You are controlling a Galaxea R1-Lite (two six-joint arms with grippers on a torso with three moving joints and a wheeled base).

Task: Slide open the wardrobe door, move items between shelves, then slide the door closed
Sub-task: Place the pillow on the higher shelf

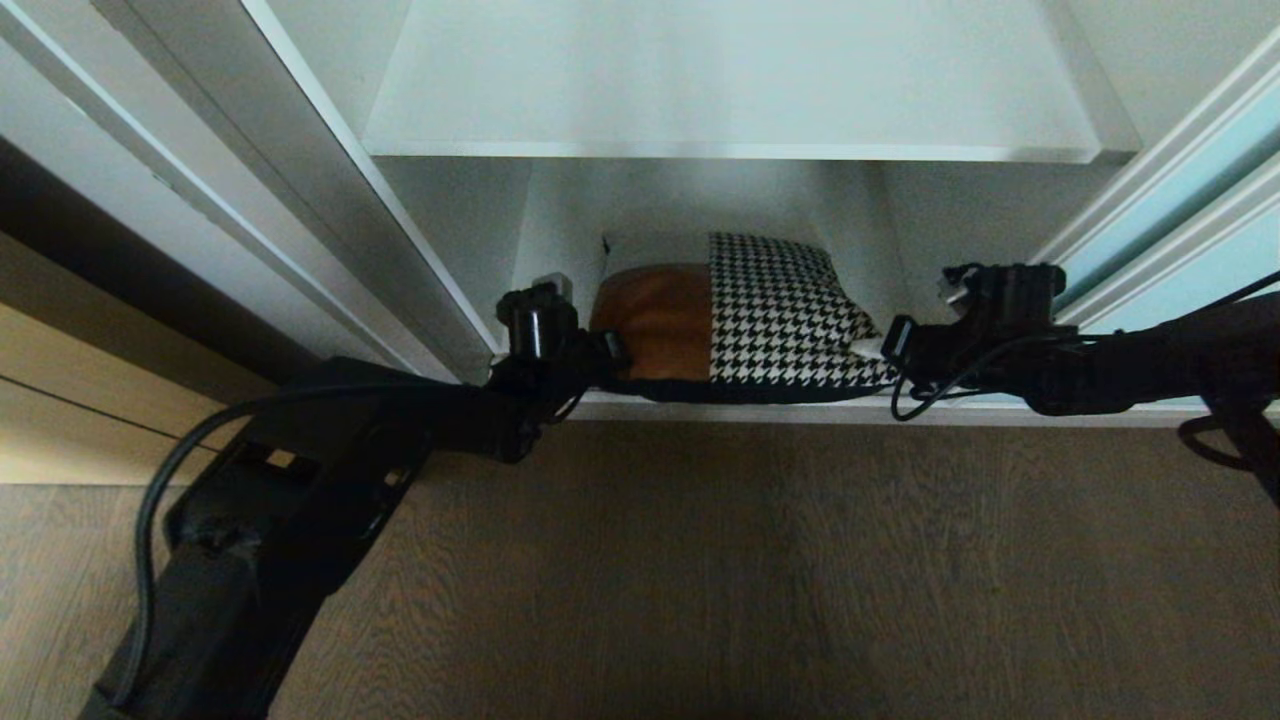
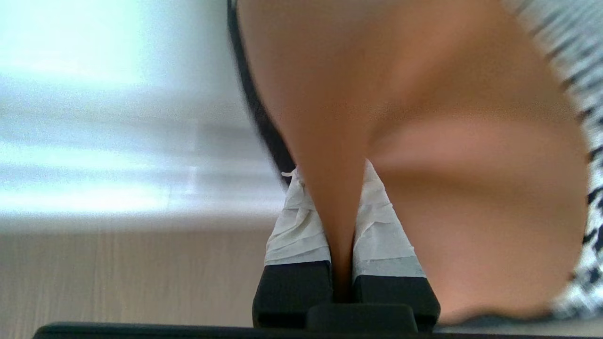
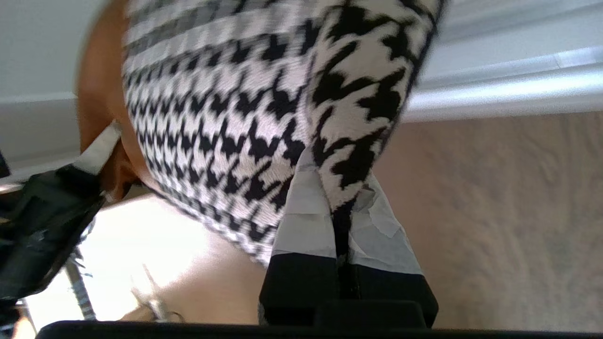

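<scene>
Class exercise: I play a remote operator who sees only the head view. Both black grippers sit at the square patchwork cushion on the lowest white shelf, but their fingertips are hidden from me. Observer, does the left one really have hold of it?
Observer: Yes. In the left wrist view the left gripper has its white-taped fingers shut on a fold of the square patchwork cushion, in its rust-brown panel.
Operator: And the right one?
Observer: The right gripper is shut too, pinching a corner of the black-and-white houndstooth panel.
Operator: Is anything below that corner?
Observer: In the right wrist view the pinched corner stands over the brown wood-grain floor, past the edge of the lowest white shelf.
</scene>
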